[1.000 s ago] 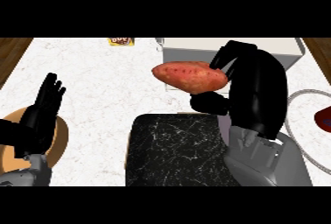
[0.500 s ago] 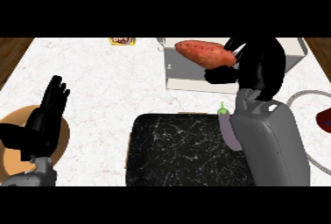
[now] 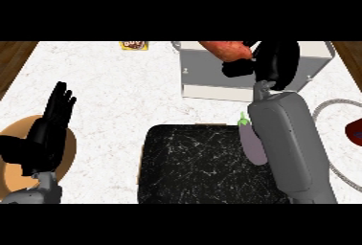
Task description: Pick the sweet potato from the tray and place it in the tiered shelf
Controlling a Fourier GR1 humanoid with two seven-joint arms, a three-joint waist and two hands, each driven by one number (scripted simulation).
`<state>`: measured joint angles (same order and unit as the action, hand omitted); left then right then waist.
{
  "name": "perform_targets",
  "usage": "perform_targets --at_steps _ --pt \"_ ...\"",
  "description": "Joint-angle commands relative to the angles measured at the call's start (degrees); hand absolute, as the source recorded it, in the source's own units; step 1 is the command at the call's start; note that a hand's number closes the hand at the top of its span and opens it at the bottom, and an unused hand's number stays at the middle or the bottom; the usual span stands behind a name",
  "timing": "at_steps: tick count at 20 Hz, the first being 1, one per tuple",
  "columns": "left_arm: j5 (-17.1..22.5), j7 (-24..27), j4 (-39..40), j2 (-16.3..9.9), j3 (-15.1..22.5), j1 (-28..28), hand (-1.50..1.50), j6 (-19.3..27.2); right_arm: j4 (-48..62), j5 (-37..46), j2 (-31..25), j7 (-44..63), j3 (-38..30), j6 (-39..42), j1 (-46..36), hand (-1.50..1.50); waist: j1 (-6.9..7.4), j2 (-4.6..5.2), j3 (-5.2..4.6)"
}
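The reddish-brown sweet potato (image 3: 225, 50) is held over the top of the white tiered shelf (image 3: 212, 76) at the back of the counter, partly cut off by the view's upper edge. My right hand (image 3: 272, 64) is curled round its right end, with the grey forearm reaching up from the lower right. The black speckled tray (image 3: 201, 165) lies near the front, and a purple eggplant (image 3: 252, 143) rests along its right edge beside my forearm. My left hand (image 3: 50, 127) rests open at the far left, fingers up.
A tan round board (image 3: 17, 167) lies under my left hand at the left edge. A small yellow packet (image 3: 133, 45) sits at the back. At the right edge, a plate rim (image 3: 332, 107) shows with a dark red thing (image 3: 354, 129) on it.
My right hand has carried the sweet potato further back and right, from above the counter behind the tray to over the shelf's top. The left hand has barely moved.
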<state>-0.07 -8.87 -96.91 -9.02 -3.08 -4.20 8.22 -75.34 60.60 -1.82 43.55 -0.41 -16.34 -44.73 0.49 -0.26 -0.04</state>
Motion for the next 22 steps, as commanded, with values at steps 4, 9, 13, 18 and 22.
perform_targets --at_steps 4,9,13,18,22 --pt "0.2 -2.7 -2.4 -0.6 -0.6 -0.3 0.00 -0.3 10.7 -4.7 -1.4 -6.0 -7.8 -11.0 -2.8 1.50 0.43 0.48 0.08" --pt "-0.7 -0.8 0.1 0.4 0.2 -1.4 0.00 -0.3 17.9 -8.6 0.4 -7.6 -8.5 -9.7 -6.8 -1.50 0.65 0.58 0.05" --pt "0.9 -0.7 -1.1 -0.9 -1.4 0.0 0.00 -1.9 18.8 -13.9 -2.9 -14.6 -10.7 -8.5 -4.8 -1.50 0.78 0.62 0.07" --pt "-1.3 -3.8 -2.0 0.9 0.7 -2.6 0.00 0.3 20.4 -16.2 -1.7 -18.6 -10.9 -11.5 -8.4 -1.50 0.67 0.55 0.08" --pt "-1.9 -1.9 -1.9 1.8 0.9 1.4 0.00 0.3 9.8 -20.5 -1.6 -18.0 -11.7 -10.6 -6.0 -1.50 -0.09 0.23 0.05"
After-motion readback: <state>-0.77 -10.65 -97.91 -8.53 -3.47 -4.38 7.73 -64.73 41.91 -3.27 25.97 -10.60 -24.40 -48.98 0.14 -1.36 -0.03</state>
